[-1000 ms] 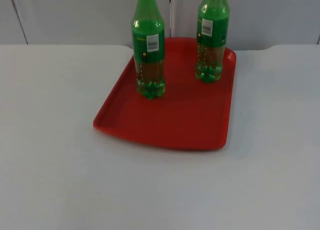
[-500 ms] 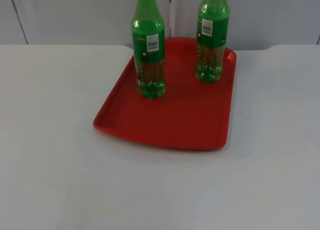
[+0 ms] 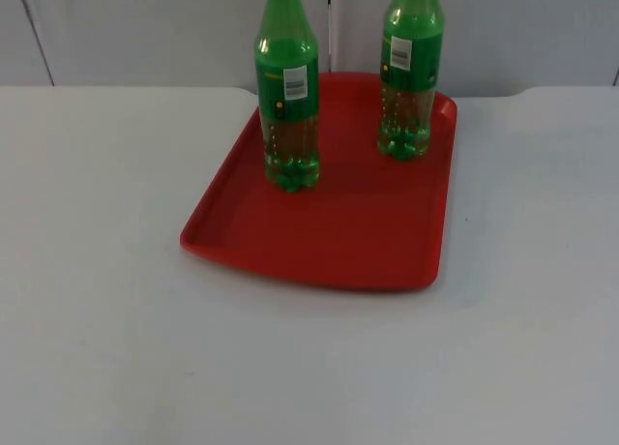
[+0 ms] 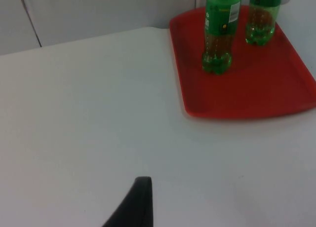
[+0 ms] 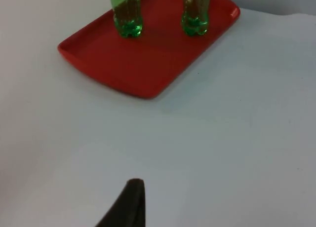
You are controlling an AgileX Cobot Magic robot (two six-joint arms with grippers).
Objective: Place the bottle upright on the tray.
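Two bottles [image 3: 287, 87] upright on the tray [image 3: 329, 242]; both grippers' jaws — state unclear — touch nothing.

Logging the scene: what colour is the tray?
Red, plain; the tray shows best in the top view.

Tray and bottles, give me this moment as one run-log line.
red tray: on white table | left green bottle: upright on tray | right green bottle: upright on tray

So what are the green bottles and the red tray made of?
The two green bottles look like clear tinted plastic: you can see through them and light glints off them. The red tray looks like smooth hard plastic, with a moulded raised rim and a dull sheen.
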